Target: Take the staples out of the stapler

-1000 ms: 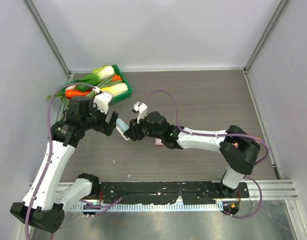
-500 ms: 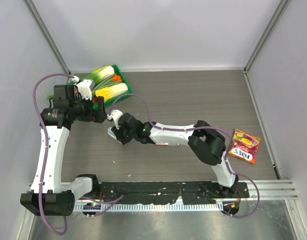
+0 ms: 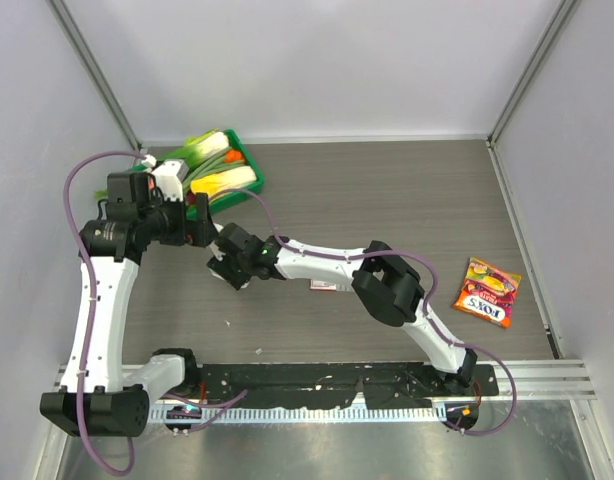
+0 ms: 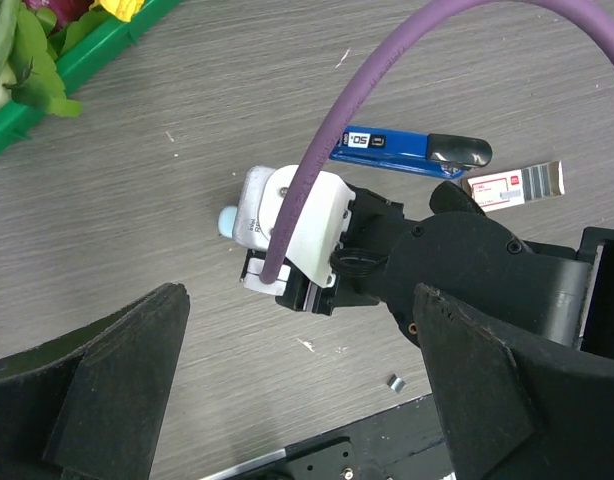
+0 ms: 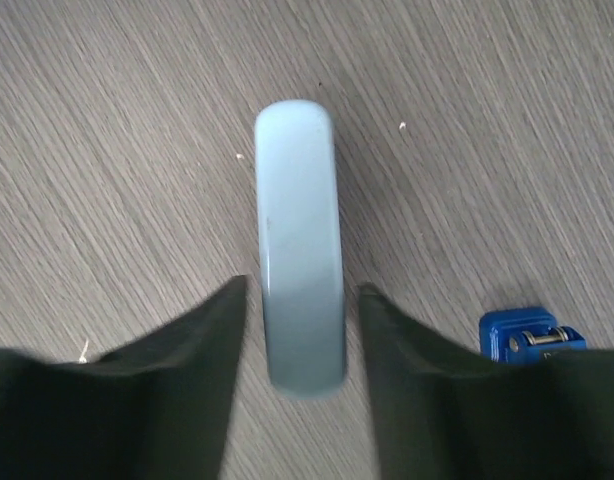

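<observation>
Currently listed, from the task's item outward:

1. Stapler point(image 5: 299, 250): pale blue, rounded ends, lying flat on the worktop point(image 5: 467, 120). It runs up the middle of the right wrist view. In the left wrist view only its rounded end peeps out at the left of the right claw's white housing.
2. Right claw point(image 5: 303, 290): parted, one finger on each side of the stapler. A sliver of worktop shows on both sides, so nothing is gripped.
3. Left claw point(image 4: 299, 300): spread wide and empty, held above the right claw. A purple cable point(image 4: 387, 90) crosses its view.
4. Dark blue tool point(image 4: 397, 152): black tip, lying just right of the right claw. Its end shows at the lower right of the right wrist view.
5. Red-and-white box point(image 4: 515, 183): flat, beside the blue tool.
6. Green tray point(image 3: 249, 160) of vegetables: upper left of the top view.
7. Snack packet point(image 3: 487, 292): far right, well apart.

Hazards, as judged:
- The smooth, rounded shell may squirt out or twist if the right claw closes off centre.
- The finger nearest the blue tool could nudge it on opening wider.
- The two claws are close together, so a descent by the left one risks striking the right housing or snagging the cable.
- Loose staples may scatter on the worktop.
</observation>
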`<move>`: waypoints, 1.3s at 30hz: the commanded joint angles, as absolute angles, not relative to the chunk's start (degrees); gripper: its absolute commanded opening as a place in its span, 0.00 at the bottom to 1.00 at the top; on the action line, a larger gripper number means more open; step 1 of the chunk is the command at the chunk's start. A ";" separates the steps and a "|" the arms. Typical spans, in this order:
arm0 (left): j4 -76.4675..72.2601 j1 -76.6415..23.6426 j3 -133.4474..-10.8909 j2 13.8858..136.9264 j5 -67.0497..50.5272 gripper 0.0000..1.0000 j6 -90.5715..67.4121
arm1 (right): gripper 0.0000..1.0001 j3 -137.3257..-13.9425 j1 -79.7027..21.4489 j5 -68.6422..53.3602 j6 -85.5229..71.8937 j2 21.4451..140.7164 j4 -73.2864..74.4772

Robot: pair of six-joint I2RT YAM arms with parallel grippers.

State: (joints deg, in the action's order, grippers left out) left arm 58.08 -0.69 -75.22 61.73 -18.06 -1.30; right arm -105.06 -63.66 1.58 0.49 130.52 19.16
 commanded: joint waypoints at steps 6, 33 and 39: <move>53.09 2.19 -73.39 60.03 -18.02 1.00 -7.90 | 0.73 -95.90 -63.98 1.14 1.93 120.95 11.08; 51.15 4.66 -71.72 63.02 -18.36 1.00 -8.53 | 0.01 -55.28 -71.10 -23.91 -12.76 88.94 -1.69; 51.07 4.66 -72.33 65.56 -19.16 1.00 -8.79 | 0.01 -52.83 -71.81 -30.47 -6.07 90.17 -2.45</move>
State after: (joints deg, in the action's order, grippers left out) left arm 52.99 4.49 -70.81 63.77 -18.00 -9.41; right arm -53.78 -71.26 -23.75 -10.07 89.19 0.23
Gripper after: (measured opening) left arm 0.997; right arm 0.028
